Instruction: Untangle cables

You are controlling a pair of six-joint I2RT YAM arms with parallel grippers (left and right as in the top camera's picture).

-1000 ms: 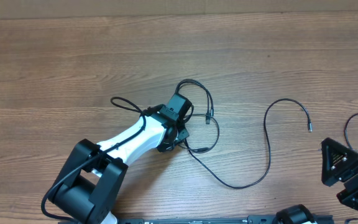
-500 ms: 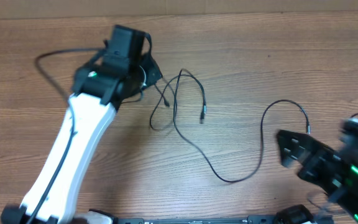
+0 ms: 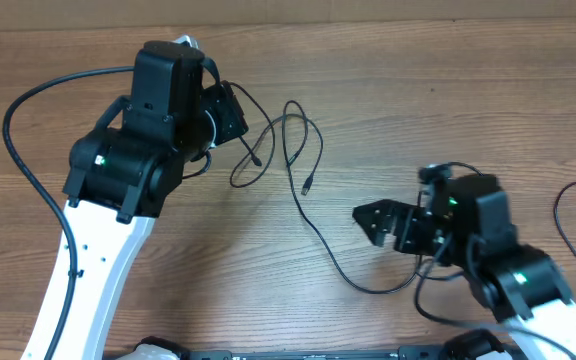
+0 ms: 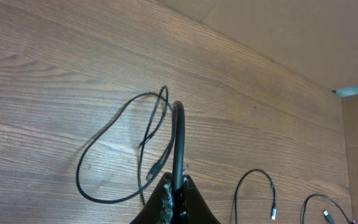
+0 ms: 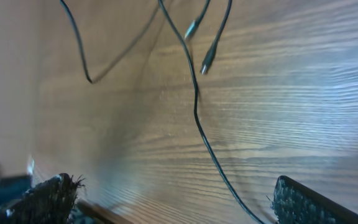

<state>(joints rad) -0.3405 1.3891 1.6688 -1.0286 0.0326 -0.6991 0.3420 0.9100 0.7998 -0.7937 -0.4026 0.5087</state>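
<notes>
- Wooden table [image 3: 488,80] under two arms: left arm at the upper left of the overhead view, right arm at the lower right.
- Left gripper [image 3: 233,118] held above the wood near the far edge, jaws pinched narrow on one of the cables [image 3: 290,125].
- In the left wrist view, that thin black cord clamped right between the fingertips and arching up out of them.
- Loose loops spreading just to the right of the left gripper and crossing one another; number of cords in the tangle impossible to tell.
- Three small plug ends in that tangle, all clear of the grippers: one plug [image 3: 256,158] just below the left gripper, the other two further right.
- Long cable [image 3: 328,255] leading out of the loops, down across the middle of the table, then curving right and out of sight under the right arm.
- Right gripper [image 3: 371,222] low over the table beside that curve, jaws spread wide with nothing gripped.
- In the right wrist view, one finger at each bottom corner and the long cable lying on the wood between them, touching neither.
- Separate cable [image 3: 566,200] curved at the right edge of the table, well apart from the tangle.
- Thick arm wire [image 3: 13,110] bowing out to the left of the left arm, no part of the tangle.
</notes>
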